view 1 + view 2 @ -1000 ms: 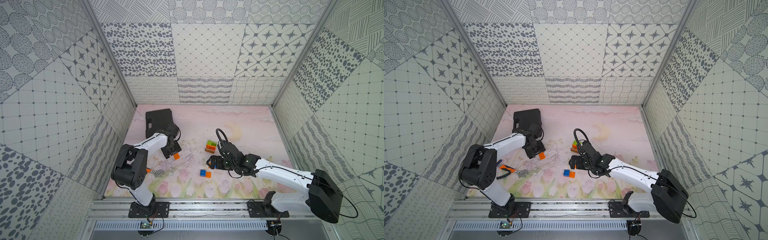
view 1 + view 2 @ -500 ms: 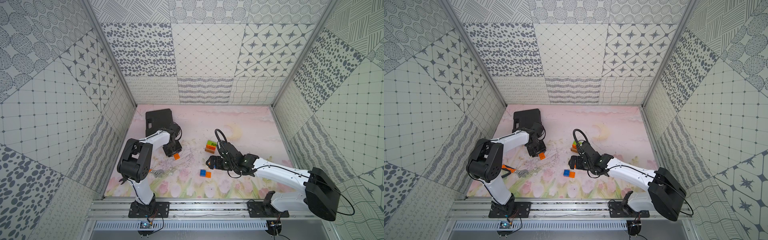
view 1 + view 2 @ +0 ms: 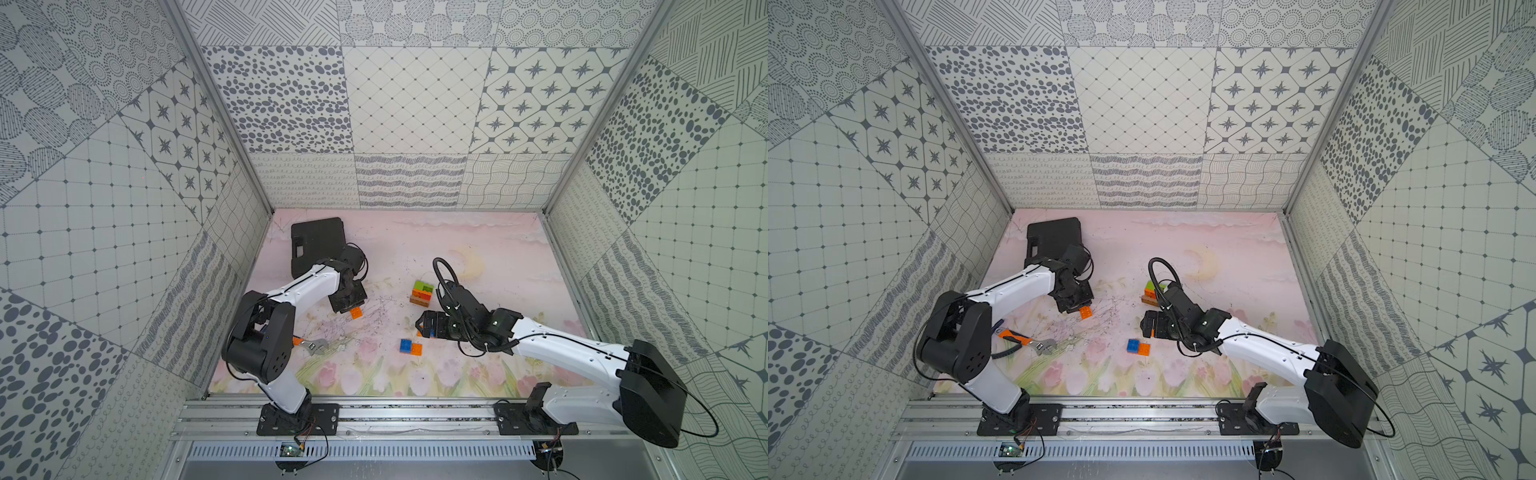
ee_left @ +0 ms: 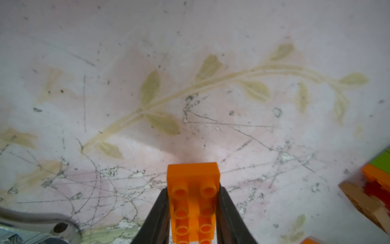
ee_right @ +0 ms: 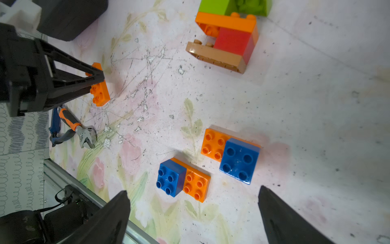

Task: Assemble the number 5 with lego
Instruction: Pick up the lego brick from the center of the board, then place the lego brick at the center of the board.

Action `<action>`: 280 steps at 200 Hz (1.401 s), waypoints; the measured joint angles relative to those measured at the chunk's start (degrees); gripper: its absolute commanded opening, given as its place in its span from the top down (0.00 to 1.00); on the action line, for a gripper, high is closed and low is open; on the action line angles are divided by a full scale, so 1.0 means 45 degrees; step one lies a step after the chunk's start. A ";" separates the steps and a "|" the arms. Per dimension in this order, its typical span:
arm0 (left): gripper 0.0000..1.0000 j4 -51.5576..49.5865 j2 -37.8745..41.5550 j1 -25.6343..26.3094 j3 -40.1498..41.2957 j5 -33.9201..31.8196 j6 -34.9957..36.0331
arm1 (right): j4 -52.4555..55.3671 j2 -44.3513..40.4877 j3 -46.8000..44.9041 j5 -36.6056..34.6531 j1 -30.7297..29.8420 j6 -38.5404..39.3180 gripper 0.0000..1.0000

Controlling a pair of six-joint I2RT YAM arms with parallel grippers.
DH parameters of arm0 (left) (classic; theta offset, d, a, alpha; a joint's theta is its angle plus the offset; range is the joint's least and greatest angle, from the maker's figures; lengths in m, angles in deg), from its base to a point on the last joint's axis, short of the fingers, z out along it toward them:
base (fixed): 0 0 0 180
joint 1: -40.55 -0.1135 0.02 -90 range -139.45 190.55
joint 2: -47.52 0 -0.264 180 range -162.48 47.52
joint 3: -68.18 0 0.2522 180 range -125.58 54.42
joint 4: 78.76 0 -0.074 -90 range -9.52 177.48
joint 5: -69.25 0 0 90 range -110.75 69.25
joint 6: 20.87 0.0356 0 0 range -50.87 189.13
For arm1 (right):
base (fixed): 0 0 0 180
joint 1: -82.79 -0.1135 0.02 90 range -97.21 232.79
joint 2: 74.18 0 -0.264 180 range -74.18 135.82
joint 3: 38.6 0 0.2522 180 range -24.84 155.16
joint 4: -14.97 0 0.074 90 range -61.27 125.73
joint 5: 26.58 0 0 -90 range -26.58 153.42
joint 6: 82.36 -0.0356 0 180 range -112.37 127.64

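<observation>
- Clock directions are read on the mat [image 3: 478,249] as the top views show it, with twelve toward the back wall.
- The left gripper [image 4: 193,190] is clenched on an orange oblong brick [image 4: 193,179], one finger against each long side. It is at about nine o'clock from the stack. I cannot tell whether the brick is clear of the mat.
- The right gripper [image 5: 193,190] is spread wide and holds nothing. It hangs over the loose pairs, at about five o'clock from the stack.
- The stack [image 5: 228,38] lies near the middle of the mat. It is a green brick, an orange oblong, a red square at one end and a brown oblong, which appear joined.
- The first blue-and-orange pair [image 5: 183,179], a blue square on half of an orange oblong, lies at six o'clock from the stack.
- The second blue-and-orange pair [image 5: 232,156], built the same way, lies just beside the first and apart from it.
- As I judge it, the task is part-way: small sub-assemblies exist, but no readable 5 yet.
- Left to do, by my reading, is joining the held brick and both pairs to the stack.
- The wrench [image 3: 311,345] at eight o'clock and the black case [image 3: 318,245] at ten o'clock lie apart from the bricks.
</observation>
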 measured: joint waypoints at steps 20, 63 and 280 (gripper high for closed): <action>0.78 0.0447 0.1277 0.1287 0.0185 -0.0345 0.0529 | 0.0549 -0.1005 -0.0267 -0.0335 0.0709 -0.0209 0.01; 0.78 0.2331 0.2948 0.4201 0.1263 -0.0622 0.2720 | 0.1627 -0.2987 -0.1452 -0.0194 0.2919 -0.0471 0.01; 0.67 0.3852 -0.3546 1.0258 -0.1307 0.0593 1.3746 | 0.4255 -0.5421 -0.2861 0.2812 0.7286 0.0121 0.01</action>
